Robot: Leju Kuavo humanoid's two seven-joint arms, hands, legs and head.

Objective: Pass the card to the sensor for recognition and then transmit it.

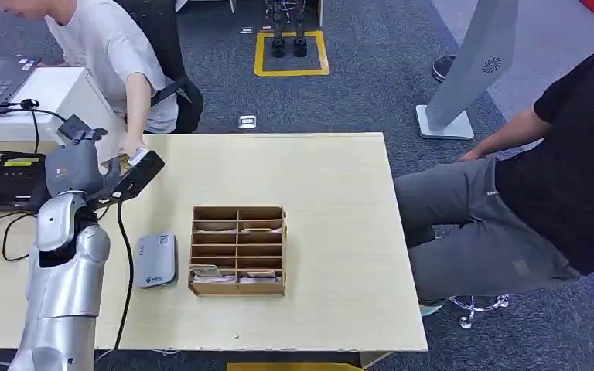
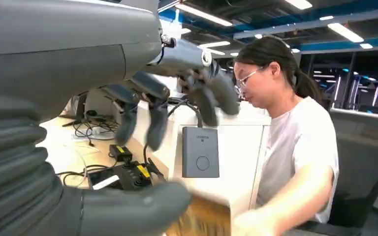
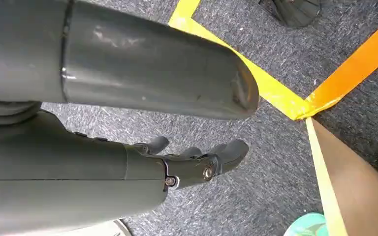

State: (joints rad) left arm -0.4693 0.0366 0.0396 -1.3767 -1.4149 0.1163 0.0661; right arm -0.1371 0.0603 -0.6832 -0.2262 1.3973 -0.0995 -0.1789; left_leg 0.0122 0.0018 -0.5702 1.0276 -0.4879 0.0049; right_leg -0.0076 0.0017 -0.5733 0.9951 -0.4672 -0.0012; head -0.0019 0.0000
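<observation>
Card (image 2: 202, 216) sits against left hand (image 2: 142, 128), person's hand (image 2: 256, 223) touching.

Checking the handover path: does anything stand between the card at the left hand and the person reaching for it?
Nothing visible does. The card shows blurred right against the thumb of the left hand, and the person's hand meets its far edge, with no gap between them.

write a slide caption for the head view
Left hand raised at the table's far left corner meets a seated person's hand; wooden organizer and grey sensor nearby.
</observation>
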